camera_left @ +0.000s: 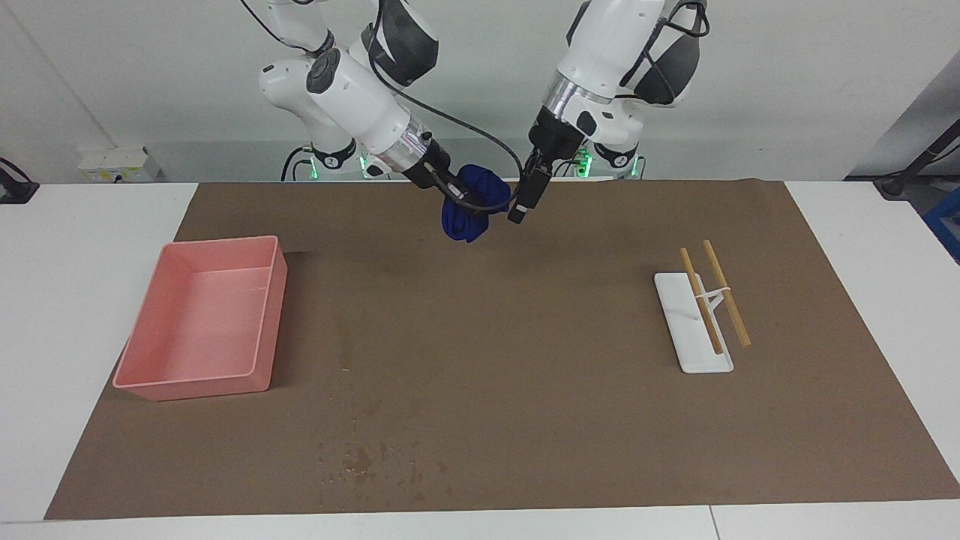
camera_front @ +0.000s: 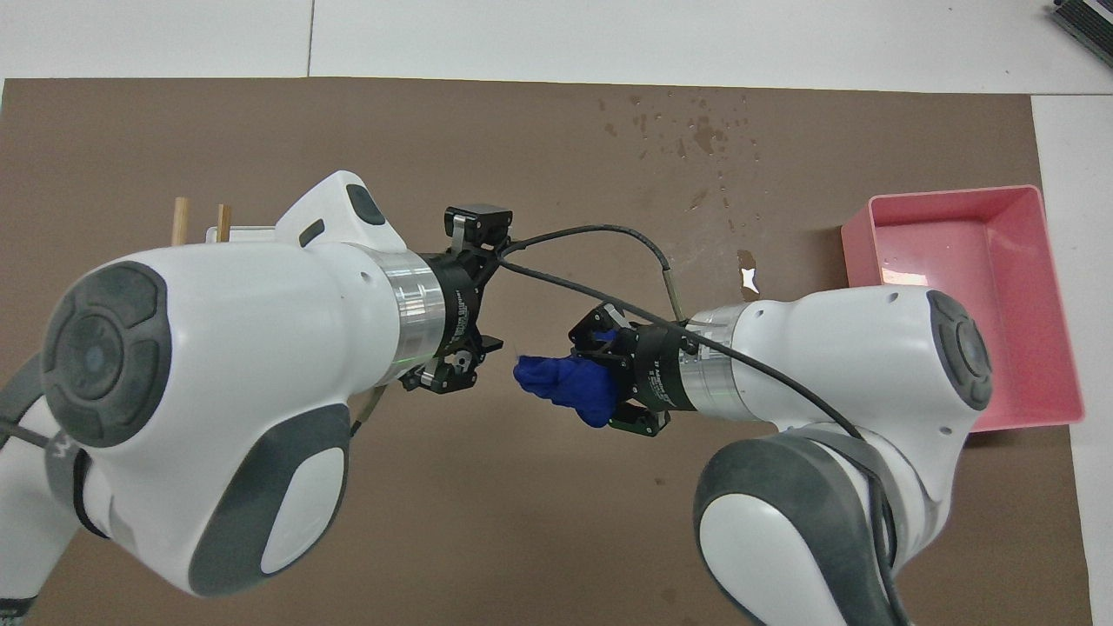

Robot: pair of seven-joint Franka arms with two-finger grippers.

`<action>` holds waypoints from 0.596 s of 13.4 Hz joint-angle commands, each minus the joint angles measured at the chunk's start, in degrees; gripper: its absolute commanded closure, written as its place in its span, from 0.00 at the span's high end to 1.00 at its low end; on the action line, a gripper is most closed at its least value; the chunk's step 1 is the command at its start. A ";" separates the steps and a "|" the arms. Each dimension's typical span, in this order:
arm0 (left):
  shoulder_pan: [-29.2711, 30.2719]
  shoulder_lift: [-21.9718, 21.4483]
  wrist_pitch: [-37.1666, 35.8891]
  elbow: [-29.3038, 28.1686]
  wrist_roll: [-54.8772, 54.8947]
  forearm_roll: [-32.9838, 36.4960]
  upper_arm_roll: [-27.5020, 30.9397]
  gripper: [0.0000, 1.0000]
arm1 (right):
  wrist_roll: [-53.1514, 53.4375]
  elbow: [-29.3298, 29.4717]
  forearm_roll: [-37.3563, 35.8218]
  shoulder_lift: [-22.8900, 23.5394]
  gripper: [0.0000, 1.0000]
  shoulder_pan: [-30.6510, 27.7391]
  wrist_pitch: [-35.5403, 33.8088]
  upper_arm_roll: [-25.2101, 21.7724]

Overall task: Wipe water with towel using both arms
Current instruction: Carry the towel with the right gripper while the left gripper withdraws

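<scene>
Up over the robots' end of the brown mat [camera_left: 525,360], the right pincer [camera_left: 459,196] pinches the blue towel [camera_left: 471,202], which hangs bunched in the air clear of the bench [camera_left: 75,300]. The fingers themselves are buried in the cloth. The left pincer [camera_left: 519,210] hangs just beside the towel; its fingers are spread. In the overhead view both arms cover much of the mat, and the left arm hides most of the white rack [camera_left: 694,324] with two wooden sticks. The pink tray [camera_left: 202,322] sits toward the right arm's end. Farthest from the robots lies the water [camera_left: 360,457], faint scattered specks with a thin streak running toward the robots.
</scene>
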 commanded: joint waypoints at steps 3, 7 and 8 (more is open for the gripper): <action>8.92 -0.65 -1.77 -0.89 30.46 1.41 -0.02 1.00 | -23.61 -0.02 -9.79 -1.29 0.00 -6.02 -8.59 0.12; 14.11 -0.65 -7.72 -0.98 52.25 9.89 0.07 1.00 | -46.62 -1.34 -19.99 -0.42 0.00 -11.19 -9.39 0.12; 14.73 -0.74 -9.05 -0.98 57.44 12.89 0.07 1.00 | -52.69 -1.69 -21.75 0.46 0.00 -12.69 -9.13 0.21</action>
